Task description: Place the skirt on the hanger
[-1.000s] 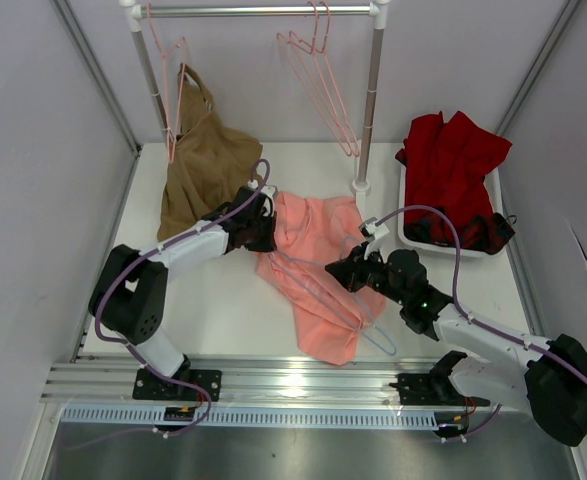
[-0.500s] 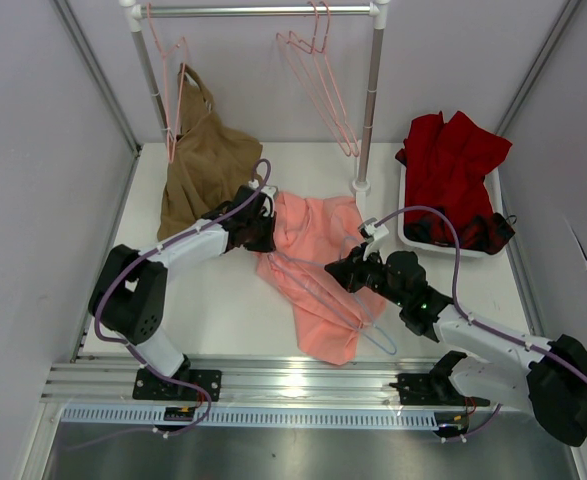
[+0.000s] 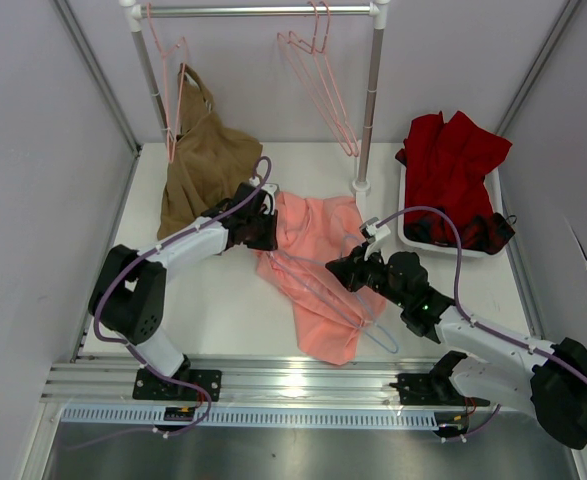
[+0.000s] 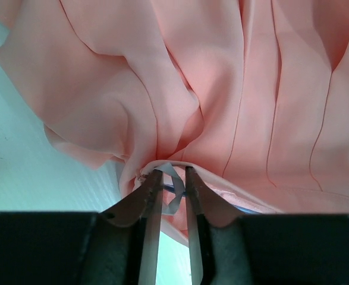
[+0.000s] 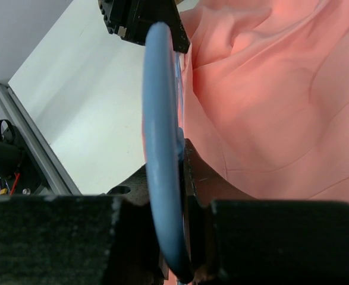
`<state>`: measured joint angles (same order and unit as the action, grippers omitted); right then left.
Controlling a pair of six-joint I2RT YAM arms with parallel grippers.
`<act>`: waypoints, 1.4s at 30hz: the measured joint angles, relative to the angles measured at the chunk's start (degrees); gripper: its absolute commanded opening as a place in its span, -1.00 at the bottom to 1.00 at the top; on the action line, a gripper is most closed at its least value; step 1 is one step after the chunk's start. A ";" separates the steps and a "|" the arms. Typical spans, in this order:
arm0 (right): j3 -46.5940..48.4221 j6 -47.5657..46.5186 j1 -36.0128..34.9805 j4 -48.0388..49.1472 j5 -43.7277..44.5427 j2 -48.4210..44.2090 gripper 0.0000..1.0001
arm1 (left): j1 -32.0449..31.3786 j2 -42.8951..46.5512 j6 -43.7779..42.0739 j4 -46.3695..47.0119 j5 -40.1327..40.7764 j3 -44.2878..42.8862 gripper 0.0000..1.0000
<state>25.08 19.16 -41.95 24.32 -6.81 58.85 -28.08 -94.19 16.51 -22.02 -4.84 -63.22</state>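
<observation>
- The skirt (image 3: pixel 318 235) lies loose on the table, spreading from the foot of the rail post (image 3: pixel 363 180) towards the arm bases; it is not hung yet, only bunched around one end of the wire
- The hanger (image 5: pixel 160 130) lies slantwise over the skirt on the near side of the post, its far end at the cloth's left edge; that looks like the start of threading it into the waist
- The right gripper (image 5: pixel 164 178) sits just nearer than the post; its fingers are closed on the blue wire, probably to keep the frame steady and angled while the cloth is worked over it
- The left gripper (image 4: pixel 172 178) sits to the left of the post, at the skirt's left edge; its fingers (image 4: pixel 152 193) stand only a little apart, with a pale strip of hem and a glimpse of blue wire in the gap; nothing looks firmly pinched, so I judge it is placed there to feed the edge over the wire's end
</observation>
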 measured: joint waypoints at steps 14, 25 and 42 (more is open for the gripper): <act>0.00 0.00 -0.37 1.18 0.42 1.49 -1.00 | 0.00 -0.22 -0.59 -0.57 -0.35 -0.24 -0.28; 0.00 -0.42 -0.59 1.07 0.42 0.61 -1.00 | -0.02 -0.22 -0.70 -1.11 1.03 -0.35 -0.28; 0.00 -1.22 -0.74 0.92 1.03 -0.04 -1.00 | 0.02 -0.22 -0.57 -1.16 1.64 -0.39 -0.01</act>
<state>25.08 17.93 -42.70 25.23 -5.78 58.81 -28.05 -94.41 15.94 -23.18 -3.20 -63.61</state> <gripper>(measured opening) 0.118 0.486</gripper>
